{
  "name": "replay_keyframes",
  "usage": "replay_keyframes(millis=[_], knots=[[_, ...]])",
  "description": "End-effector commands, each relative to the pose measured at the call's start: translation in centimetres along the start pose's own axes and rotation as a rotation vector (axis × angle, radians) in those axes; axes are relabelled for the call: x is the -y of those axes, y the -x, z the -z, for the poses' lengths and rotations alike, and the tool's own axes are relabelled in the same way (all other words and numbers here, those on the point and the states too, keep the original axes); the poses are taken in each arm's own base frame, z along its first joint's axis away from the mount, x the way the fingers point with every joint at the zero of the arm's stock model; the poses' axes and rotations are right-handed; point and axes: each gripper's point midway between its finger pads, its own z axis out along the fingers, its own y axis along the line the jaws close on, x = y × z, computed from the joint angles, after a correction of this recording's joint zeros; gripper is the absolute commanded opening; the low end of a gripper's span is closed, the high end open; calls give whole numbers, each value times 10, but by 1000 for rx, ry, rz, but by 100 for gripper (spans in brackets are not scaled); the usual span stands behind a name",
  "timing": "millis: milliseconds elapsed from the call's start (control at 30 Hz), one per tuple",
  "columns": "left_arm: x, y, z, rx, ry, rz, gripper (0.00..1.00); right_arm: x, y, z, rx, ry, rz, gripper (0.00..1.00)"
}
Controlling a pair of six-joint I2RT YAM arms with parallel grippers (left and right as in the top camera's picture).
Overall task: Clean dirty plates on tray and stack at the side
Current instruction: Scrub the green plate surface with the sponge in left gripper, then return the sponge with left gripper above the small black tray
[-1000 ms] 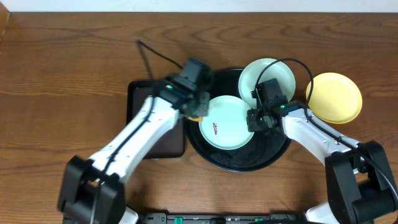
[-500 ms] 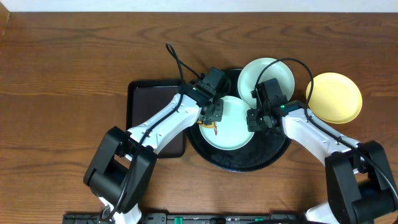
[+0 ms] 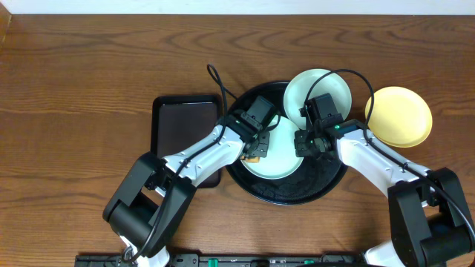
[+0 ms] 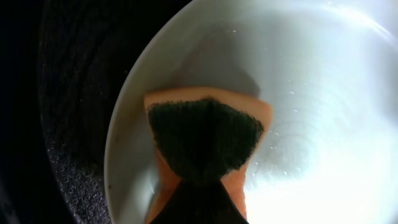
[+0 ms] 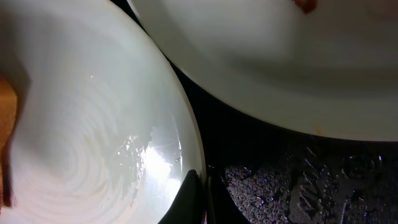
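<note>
A mint-white plate lies in the middle of the round black tray. My left gripper is shut on an orange sponge with a dark scrub face and presses it on the plate's left part. My right gripper is shut on the right rim of that plate. A second mint-white plate lies on the tray's far right rim and shows in the right wrist view. A pale yellow plate lies on the table to the right.
A smaller black rectangular tray lies on the wooden table left of the round tray, partly under my left arm. A black cable loops above the left wrist.
My left gripper has moved right with the sponge, from the plate's left edge onto the plate, covering the brown smear. The right gripper has stayed on the rim.
</note>
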Motion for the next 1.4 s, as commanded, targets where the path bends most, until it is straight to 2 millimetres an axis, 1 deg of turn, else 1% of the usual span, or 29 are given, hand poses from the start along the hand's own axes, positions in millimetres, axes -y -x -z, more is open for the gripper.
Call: replay_keyframes(millis=[0, 100, 200, 367, 533, 567, 633, 733, 833, 900, 967, 1033, 1100, 1200, 1267, 1367], knots=[[-20, -23, -16, -42, 79, 50, 7, -2, 2, 0, 4, -7, 15, 1], [-20, -34, -22, -44, 78, 82, 7, -2, 2, 0, 4, -7, 15, 1], [-16, -41, -25, -51, 66, 117, 8, -2, 2, 0, 4, -7, 15, 1], [12, -56, -24, -138, -72, 148, 8, -2, 2, 0, 4, -7, 14, 1], [27, -62, -22, -167, -130, 184, 8, -2, 2, 0, 4, -7, 15, 1], [30, -60, -22, -162, -139, 181, 8, -2, 2, 0, 4, -7, 15, 1], [43, -57, -20, -154, -192, 174, 8, -2, 2, 0, 4, -7, 14, 2], [68, -49, -14, -149, -326, 172, 8, -2, 2, 0, 3, -7, 14, 1], [79, -42, -11, -137, -381, 206, 8, -2, 1, 0, 0, -8, 14, 1], [90, -36, -7, -126, -442, 204, 7, -2, 1, 0, 0, -8, 14, 1], [103, -25, 4, -113, -539, 193, 7, -2, 1, 0, 0, -8, 14, 1], [111, -4, 25, -63, -647, 186, 7, -2, 0, 0, -2, -9, 14, 1], [106, 22, 46, 13, -701, 197, 7, -2, 0, 0, -4, -9, 14, 1], [80, 59, 85, 138, -732, 246, 8, -1, -1, 0, -7, -10, 14, 1], [60, 74, 110, 201, -740, 276, 8, -1, -1, 0, -8, -10, 14, 1], [28, 84, 140, 261, -719, 328, 8, -1, -1, 0, -7, -10, 14, 1]])
